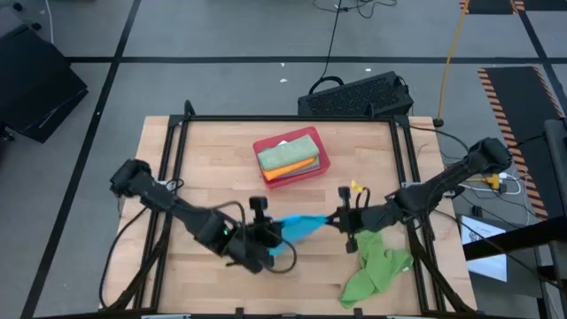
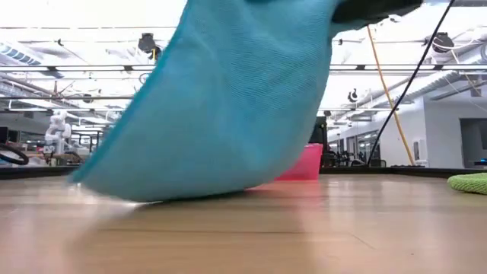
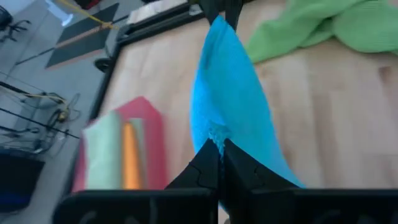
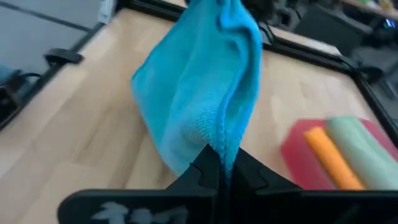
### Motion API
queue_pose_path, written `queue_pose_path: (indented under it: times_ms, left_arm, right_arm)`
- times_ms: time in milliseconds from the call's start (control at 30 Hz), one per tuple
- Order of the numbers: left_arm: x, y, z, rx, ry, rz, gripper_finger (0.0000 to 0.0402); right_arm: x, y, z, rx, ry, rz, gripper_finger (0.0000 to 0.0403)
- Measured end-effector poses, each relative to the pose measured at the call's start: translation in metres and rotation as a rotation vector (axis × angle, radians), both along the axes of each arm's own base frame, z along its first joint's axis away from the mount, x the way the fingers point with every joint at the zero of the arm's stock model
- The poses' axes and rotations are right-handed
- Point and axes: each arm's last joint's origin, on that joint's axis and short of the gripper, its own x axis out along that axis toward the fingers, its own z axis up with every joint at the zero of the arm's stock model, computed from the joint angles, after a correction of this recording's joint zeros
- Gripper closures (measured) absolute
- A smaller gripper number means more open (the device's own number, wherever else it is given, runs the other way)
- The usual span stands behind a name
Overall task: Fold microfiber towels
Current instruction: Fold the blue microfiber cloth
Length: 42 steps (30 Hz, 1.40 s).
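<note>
High view shows our left gripper (image 1: 276, 236) and right gripper (image 1: 335, 219) each clenched on an end of the bright blue towel (image 1: 301, 226), stretched between them above the table (image 1: 213, 168). 1 bright green towel (image 1: 376, 266) lies crumpled near our right gripper.

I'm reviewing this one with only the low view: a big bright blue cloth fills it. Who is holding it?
Observer: Both. The left gripper is shut on one end of the bright blue towel.
Operator: And the other end?
Observer: The right gripper is shut on it; the towel hangs between them.
Operator: Anything folded yet?
Observer: The red tray holds folded sage green and orange towels. A bright green towel lies crumpled by the right arm.
</note>
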Motion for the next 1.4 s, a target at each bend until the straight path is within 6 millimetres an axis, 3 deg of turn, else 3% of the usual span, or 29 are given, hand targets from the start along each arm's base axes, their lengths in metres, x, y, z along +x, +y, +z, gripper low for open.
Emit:
queue_pose_path:
  times_ms: [333, 467, 633, 800, 1033, 1200, 1400]
  left_arm:
    - [-0.002, 0.078, 0.040, -0.001, 0.048, -0.055, 0.0394]
    - [-0.003, 0.087, 0.042, -0.129, 0.065, -0.097, 0.0398]
    - [0.001, 0.054, 0.026, -0.297, 0.124, -0.189, 0.0393]
    - [0.006, 0.010, -0.011, -0.303, 0.225, -0.207, 0.0398]
    - [0.002, -0.043, -0.054, -0.358, 0.257, -0.081, 0.0392]
    - [-0.008, -0.074, -0.077, -0.381, 0.233, 0.018, 0.0397]
    - [-0.014, -0.092, -0.097, -0.372, 0.173, 0.124, 0.0395]
  right_arm:
    - [0.006, -0.038, 0.054, -0.054, 0.149, -0.169, 0.0402]
    - [-0.001, -0.044, 0.069, -0.029, 0.219, -0.245, 0.0402]
    - [-0.001, -0.031, 0.057, 0.188, 0.299, -0.134, 0.0403]
    - [0.007, -0.006, 0.019, 0.299, 0.378, -0.030, 0.0403]
    - [0.021, 0.030, -0.023, 0.400, 0.424, 0.057, 0.0403]
    - [0.034, 0.049, -0.050, 0.403, 0.457, 0.115, 0.0403]
    - [0.043, 0.042, -0.064, 0.295, 0.469, 0.121, 0.0403]
